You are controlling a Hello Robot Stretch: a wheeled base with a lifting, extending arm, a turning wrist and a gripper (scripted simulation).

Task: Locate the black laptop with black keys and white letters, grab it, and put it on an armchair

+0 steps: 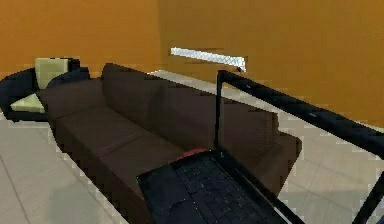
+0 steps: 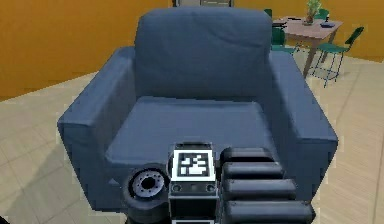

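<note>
**Step in hand.** Judged from the layout, this is the placing stage. The laptop (image 1: 215, 190) sits very near in the forward view, at bottom centre. Its black keyboard faces up and its raised lid shows as a dark frame whose top edge runs down to the right. It is held up by the robot. In the arm side view the arm (image 2: 255, 185) points at a blue armchair (image 2: 190, 110) directly ahead of it. The gripper (image 2: 148, 190) is the dark body right of the white marker (image 2: 193, 165), at the near edge of the seat. The fingers cannot be made out, but they hold the laptop.

**Next move.** The laptop has to end up flat on the seat cushion, inside the two armrests and short of the backrest. This likely calls for extending the arm over the seat and lowering it before release. Clearance between the raised lid and the backrest needs watching.

**Surface.** The seat is broad, padded and roughly level. It should take the laptop without sliding.

**Room.**
- A dark brown sofa (image 1: 120, 120) stands against orange walls (image 1: 290, 40).
- A black armchair (image 1: 25, 92) with a pale cushion is at the far left.
- The floor (image 1: 30, 175) has light tiles.
- A table (image 2: 310, 28) with green chairs (image 2: 352, 40) is at the far right of the arm side view.
</note>
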